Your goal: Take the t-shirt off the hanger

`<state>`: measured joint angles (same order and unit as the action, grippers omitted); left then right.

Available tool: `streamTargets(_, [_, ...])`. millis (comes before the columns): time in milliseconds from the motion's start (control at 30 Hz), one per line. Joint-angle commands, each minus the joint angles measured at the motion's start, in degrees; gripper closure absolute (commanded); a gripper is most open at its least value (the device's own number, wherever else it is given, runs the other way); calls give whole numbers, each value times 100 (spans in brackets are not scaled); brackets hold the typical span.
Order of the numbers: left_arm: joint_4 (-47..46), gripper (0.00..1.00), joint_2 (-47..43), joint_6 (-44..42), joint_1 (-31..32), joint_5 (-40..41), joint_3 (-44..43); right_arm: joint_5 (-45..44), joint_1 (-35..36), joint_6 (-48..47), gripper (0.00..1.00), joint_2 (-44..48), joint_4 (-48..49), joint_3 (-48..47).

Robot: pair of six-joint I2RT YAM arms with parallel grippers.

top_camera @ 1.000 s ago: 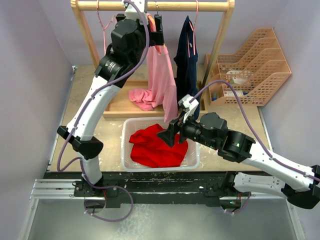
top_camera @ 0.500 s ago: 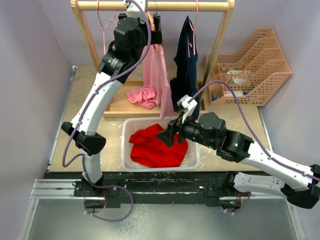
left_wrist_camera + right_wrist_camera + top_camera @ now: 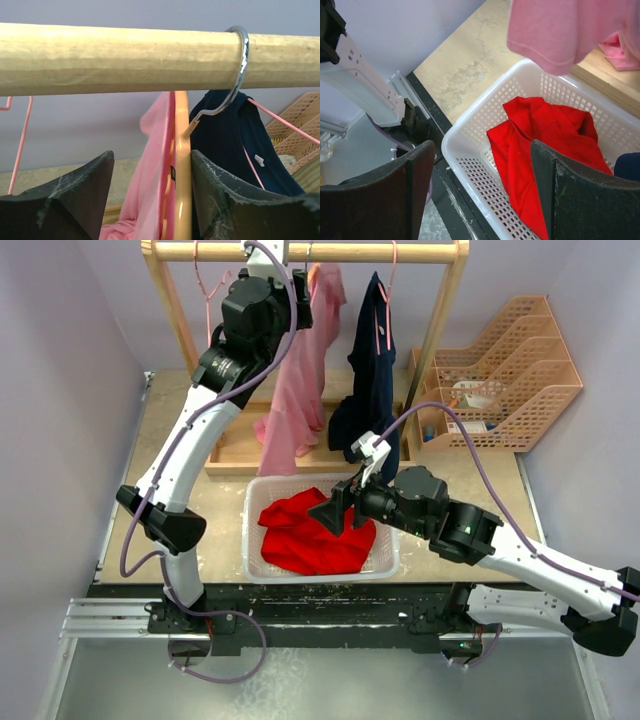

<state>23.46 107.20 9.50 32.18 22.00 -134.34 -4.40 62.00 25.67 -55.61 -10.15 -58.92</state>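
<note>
The wooden rail [image 3: 100, 60] runs across the top of everything, so anything lifted off it has to go up and over. There's not much room either, since the wall looks to be close behind. The pink t-shirt [image 3: 300, 380] is on its hanger [image 3: 181, 150], bunched and swung to one side rather than hanging flat. My guess is that's because the left gripper [image 3: 150, 155] is up there, fingers spread and straddling the hanger neck with the shirt collar between them. The right finger is just beside the hanger, or maybe touching it, hard to say. A navy shirt [image 3: 372, 350] hangs right next to it, so sideways room on that side is tight. Below, the white basket [image 3: 249, 540] with a red cloth [image 3: 305, 535] in it sits under the shirt's hem, probably the drop spot. The right gripper [image 3: 481, 145] hovers over the basket, jaws wide apart and holding nothing, looks ready to grab the hem. The metal hook [image 3: 239, 60] is looped over the rail.
</note>
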Motion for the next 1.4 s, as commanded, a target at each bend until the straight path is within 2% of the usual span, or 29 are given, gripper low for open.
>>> streamTargets(0, [-363, 36, -177, 67, -72, -185, -13, 140, 45, 122, 21, 26, 350, 41])
streamTargets(100, [-370, 39, -127, 106, -81, -283, -59, 132, 52, 131, 21, 55, 365, 47])
streamTargets(300, [-477, 49, -94, 118, -81, -472, -66, 140, 65, 144, 21, 56, 377, 74])
streamTargets(1133, [-458, 54, 125, 200, -81, -815, 53, 69, 76, 158, 21, 297, 470, 303])
streamTargets(1200, [-465, 60, 130, 206, -85, -827, 57, 72, 81, 158, 21, 296, 479, 312])
streamTargets(1367, [-519, 83, 119, 182, -81, -822, 59, 71, 78, 158, 21, 288, 479, 319])
